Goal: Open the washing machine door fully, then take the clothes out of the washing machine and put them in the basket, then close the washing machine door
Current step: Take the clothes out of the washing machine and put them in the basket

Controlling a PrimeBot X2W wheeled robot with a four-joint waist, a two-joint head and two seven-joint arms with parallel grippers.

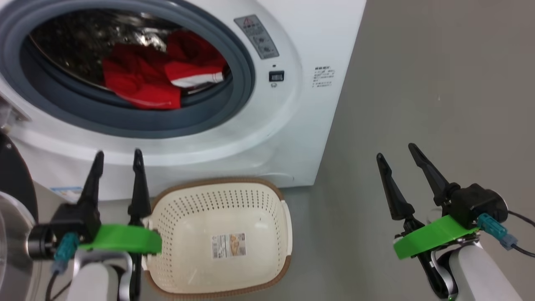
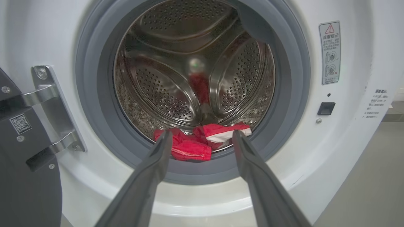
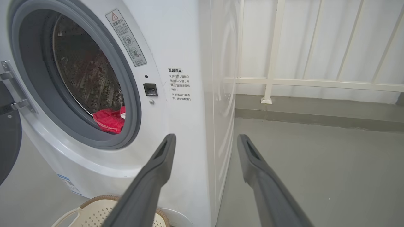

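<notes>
The white washing machine [image 1: 292, 125] stands with its door [image 1: 12, 196] swung open at the far left; the door's dark edge and hinge [image 2: 47, 110] show in the left wrist view. Red clothes [image 1: 154, 75] with white trim lie at the front of the steel drum [image 2: 189, 63], and they also appear as clothes [image 2: 202, 142] and clothes [image 3: 109, 119] in the wrist views. The cream basket [image 1: 188, 251] sits on the floor below the opening. My left gripper [image 1: 117, 161] is open in front of the machine, left of the basket. My right gripper [image 1: 397, 152] is open over the floor to the right.
Grey floor [image 1: 439, 83] stretches to the right of the machine. A white railing [image 3: 315, 82] and wall run behind it. A warning sticker [image 2: 329, 52] and the door latch [image 2: 326, 108] sit on the machine front, right of the opening.
</notes>
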